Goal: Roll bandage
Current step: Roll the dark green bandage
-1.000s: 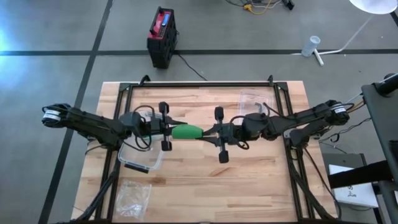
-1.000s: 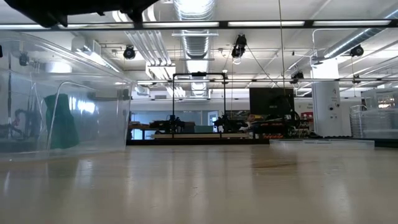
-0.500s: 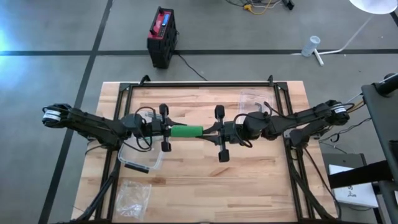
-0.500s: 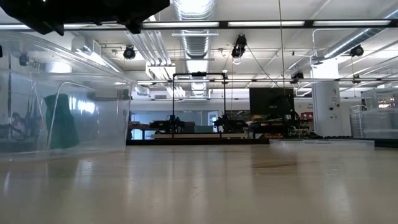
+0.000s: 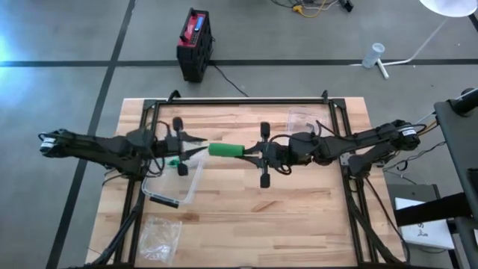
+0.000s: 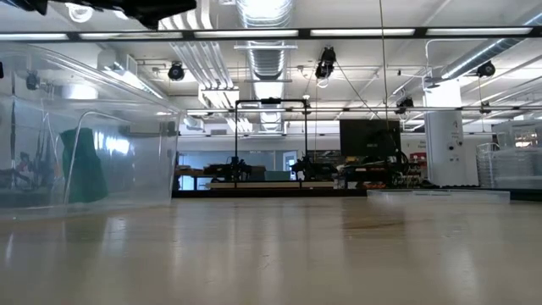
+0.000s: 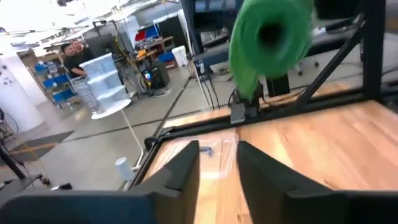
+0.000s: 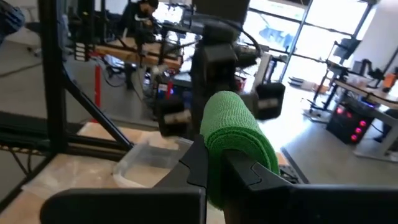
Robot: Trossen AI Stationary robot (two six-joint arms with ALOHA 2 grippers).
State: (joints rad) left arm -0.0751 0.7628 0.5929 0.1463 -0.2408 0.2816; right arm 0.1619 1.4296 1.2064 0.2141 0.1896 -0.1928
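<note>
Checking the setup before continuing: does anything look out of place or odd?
Nothing stands out. The green bandage roll is held above the table in the right gripper; the left gripper is just off its other end.

A clear plastic container (image 5: pixel 173 190) and crumpled bag (image 5: pixel 159 235) lie on the wooden table (image 5: pixel 299 217).

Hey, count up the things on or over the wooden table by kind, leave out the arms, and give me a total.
Green bandage roll: 1
Clear plastic bin: 1
Clear lid: 1
Clear plastic bag: 1
Green item in the bin: 1
Total: 5
</note>
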